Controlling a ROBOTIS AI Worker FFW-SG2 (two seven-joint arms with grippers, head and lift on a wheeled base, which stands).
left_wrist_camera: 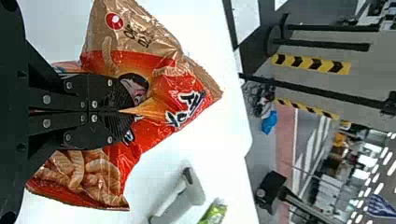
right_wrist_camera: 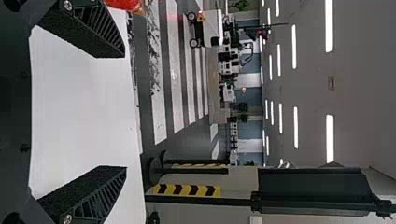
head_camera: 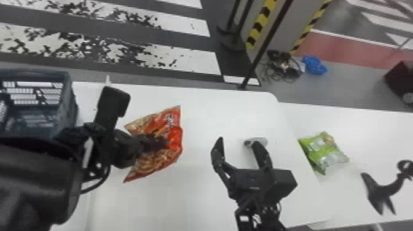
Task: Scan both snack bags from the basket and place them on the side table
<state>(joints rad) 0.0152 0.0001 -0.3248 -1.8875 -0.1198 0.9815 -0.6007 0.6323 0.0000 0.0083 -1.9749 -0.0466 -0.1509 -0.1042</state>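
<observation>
"Where's the red snack bag [head_camera: 174, 123]?"

"In the left gripper [head_camera: 159, 142]. Its jaws are pressed together on the middle of the bag, which fans out on both sides of them. Whether it touches the desk [head_camera: 199, 190], I can't tell."

"And the right gripper [head_camera: 238, 142]?"

"Its jaws stand wide apart over that desk, to the right of the left gripper's. A grey-and-white device [head_camera: 262, 141] sits by its right-hand jaw, partly hidden behind it."

"The green snack bag [head_camera: 325, 152]?"

"Lying on the side desk [head_camera: 375, 132], well to the right of the right gripper's jaws. There's a black stand-like thing [head_camera: 381, 192] farther right, past the bag."

"What about the basket [head_camera: 70, 101]?"

"That's off to the left of the left gripper's jaws, apart from them."
</observation>
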